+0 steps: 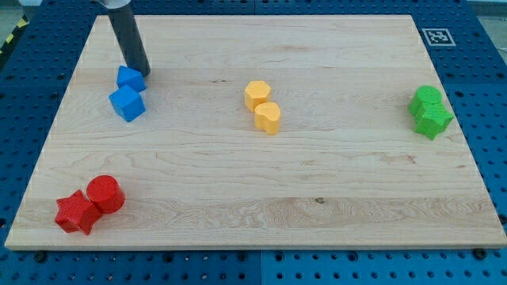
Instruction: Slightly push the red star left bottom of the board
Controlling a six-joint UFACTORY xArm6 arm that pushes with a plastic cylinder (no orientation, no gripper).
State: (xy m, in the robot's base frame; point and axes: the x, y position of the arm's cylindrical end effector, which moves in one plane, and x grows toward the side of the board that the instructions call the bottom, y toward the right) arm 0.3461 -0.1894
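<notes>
The red star (76,212) lies near the board's bottom left corner, touching a red cylinder (105,194) just up and to its right. My tip (143,73) is at the view's top left, far from the red star. It rests right beside the upper blue block (130,78), at that block's upper right edge.
A second blue block (127,104) sits just below the first. Two yellow blocks (257,94) (268,118) touch near the board's middle. Two green blocks (428,99) (432,120) stand together at the right. The wooden board's edge (253,248) runs along the bottom.
</notes>
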